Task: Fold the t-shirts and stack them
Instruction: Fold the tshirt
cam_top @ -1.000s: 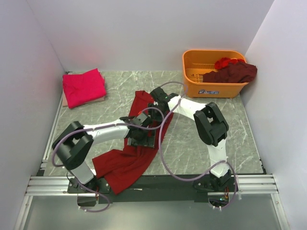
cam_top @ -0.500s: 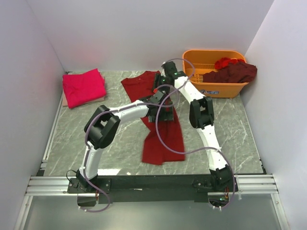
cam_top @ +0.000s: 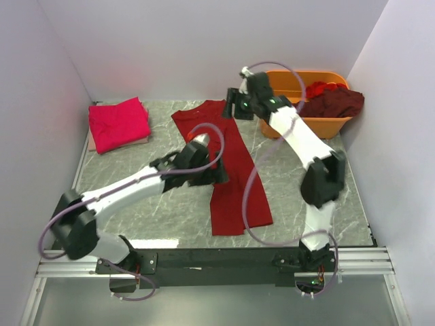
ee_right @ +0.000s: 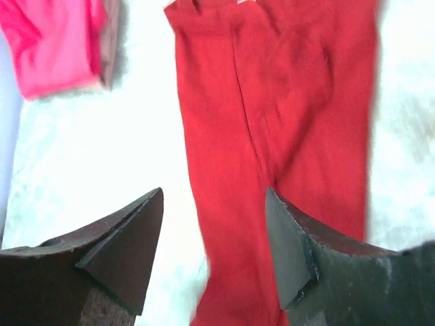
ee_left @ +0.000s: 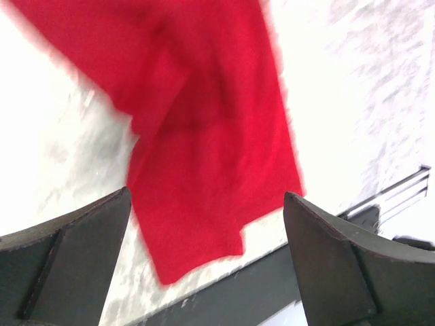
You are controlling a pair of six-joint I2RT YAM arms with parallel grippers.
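A dark crimson t-shirt (cam_top: 230,173) lies flat as a long strip from the far middle of the table toward the near edge. My left gripper (cam_top: 221,175) hovers open and empty over its left edge; in the left wrist view the shirt's near hem (ee_left: 204,149) lies below the spread fingers (ee_left: 75,251). My right gripper (cam_top: 231,109) is open and empty above the shirt's far end; the right wrist view shows the cloth (ee_right: 272,109) under it. A folded pink-magenta t-shirt (cam_top: 119,124) lies far left, also in the right wrist view (ee_right: 58,41). Maroon and red shirts (cam_top: 332,102) lie in the basket.
An orange plastic basket (cam_top: 289,122) stands at the far right. White walls close in the table on the left, back and right. A dark rail (cam_top: 217,258) runs along the near edge, seen also in the left wrist view (ee_left: 272,285).
The crimson shirt went from a bent, creased strip to a straighter flat strip. Both grippers have let go of it; the left arm drew back left, the right arm rose toward the far end.
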